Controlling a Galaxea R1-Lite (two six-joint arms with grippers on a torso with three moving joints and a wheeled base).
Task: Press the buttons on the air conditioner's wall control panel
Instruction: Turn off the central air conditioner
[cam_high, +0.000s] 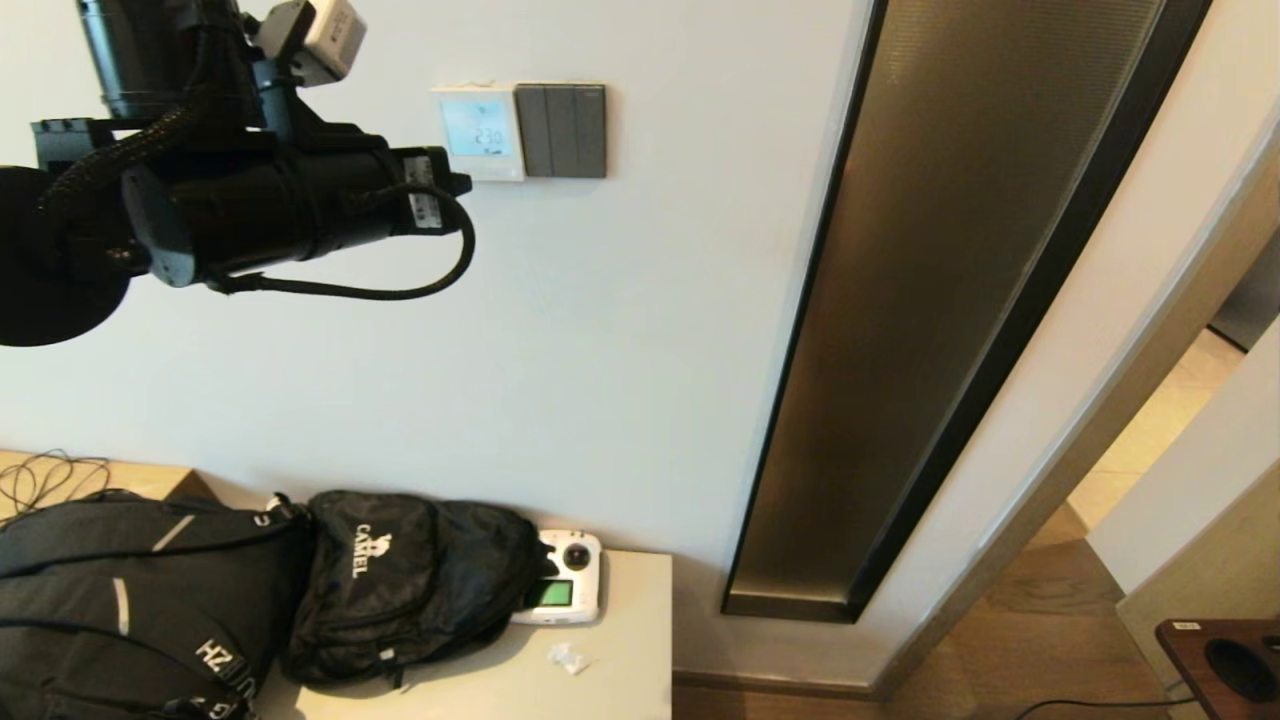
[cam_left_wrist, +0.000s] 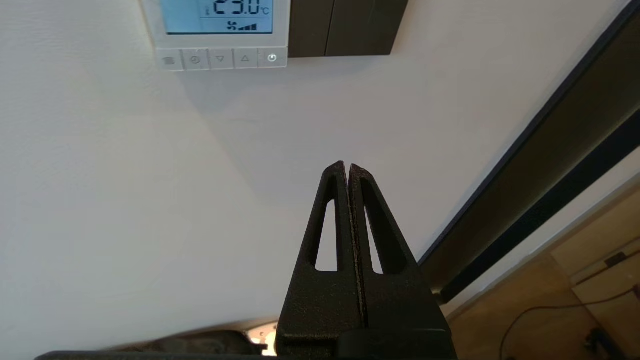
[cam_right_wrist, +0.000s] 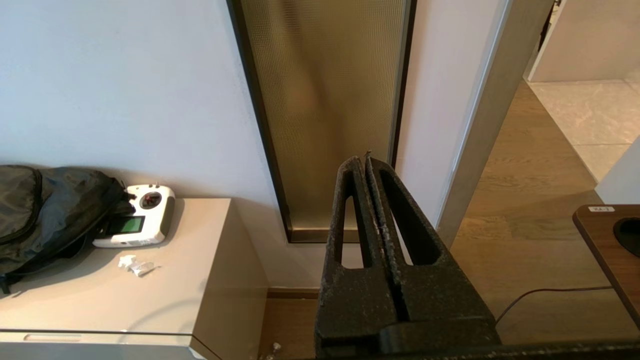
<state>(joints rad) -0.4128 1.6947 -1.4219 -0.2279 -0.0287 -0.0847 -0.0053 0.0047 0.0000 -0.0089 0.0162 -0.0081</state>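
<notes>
The air conditioner's wall control panel (cam_high: 478, 130) is a small white square on the wall, and its screen glows pale blue with 23.0. The row of buttons (cam_high: 480, 172) runs along its bottom edge. In the left wrist view the panel (cam_left_wrist: 150, 35) and its several pale buttons (cam_left_wrist: 220, 59) show clearly. My left arm (cam_high: 280, 200) is raised left of the panel. My left gripper (cam_left_wrist: 346, 166) is shut and empty, below the buttons and off toward the switch plate side, apart from them. My right gripper (cam_right_wrist: 361, 159) is shut and empty, held low, out of the head view.
A dark grey switch plate (cam_high: 562, 130) adjoins the panel on the right. A tall bronze glass strip (cam_high: 950, 300) runs down the wall. A low cabinet (cam_high: 620, 640) holds black bags (cam_high: 400, 580) and a white remote (cam_high: 565, 590). A brown table corner (cam_high: 1220, 650) is at lower right.
</notes>
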